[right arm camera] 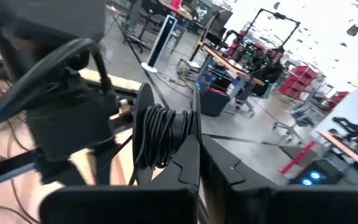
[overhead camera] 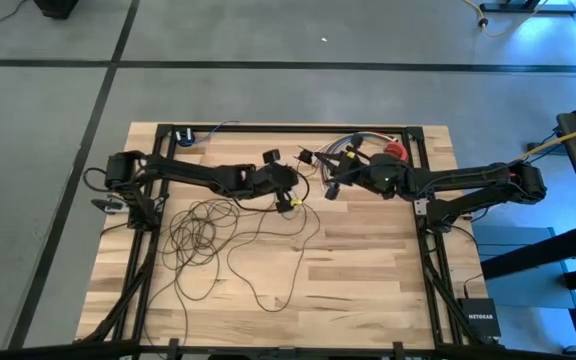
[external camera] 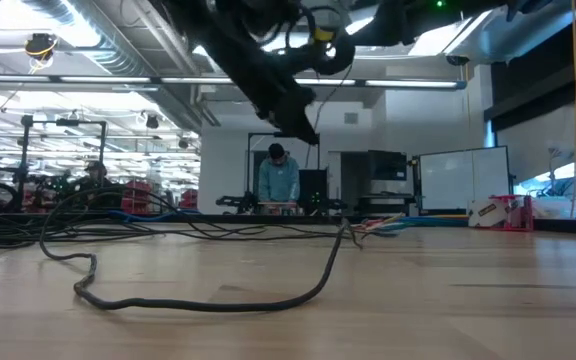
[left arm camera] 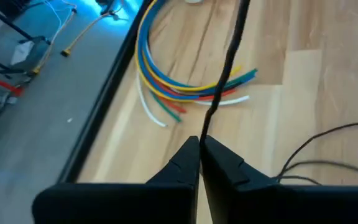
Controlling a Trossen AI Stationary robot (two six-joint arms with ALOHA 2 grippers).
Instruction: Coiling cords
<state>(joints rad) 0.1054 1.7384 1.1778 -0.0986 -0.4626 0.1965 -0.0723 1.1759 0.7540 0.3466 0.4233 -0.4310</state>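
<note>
Wooden bench [overhead camera: 368, 260] on a dark frame, standing on a grey floor, carries the work; the low view looks across it into a lit workshop where a person [external camera: 278, 178] stands well back.

At the left of the high view, the cords [overhead camera: 208, 235] lie as a loose tangle of thin dark loops on the left half of the bench, with one long strand trailing toward the near edge and another rising rightward to the left gripper [overhead camera: 290, 198]. That gripper sits just right of the tangle, near the bench's middle. Its wrist view shows its jaws pressed together on the dark strand, which runs straight away from the jaw tips over a short bundle of coloured wires [left arm camera: 185, 87]. The strand's long axis thus lies in line with the jaws, not across them.

Further right, the right gripper [overhead camera: 336, 185] faces the left one, just apart from it. Its jaws are also closed; in its wrist view a wound hank of dark cord [right arm camera: 163, 134] sits at the jaw tips, apparently held there, though the contact itself cannot be confirmed.

Judgement: the slack all lies to the left, so the left arm is the nearer feeder, and the strand between the two grippers is what the next wrap depends on.
</note>
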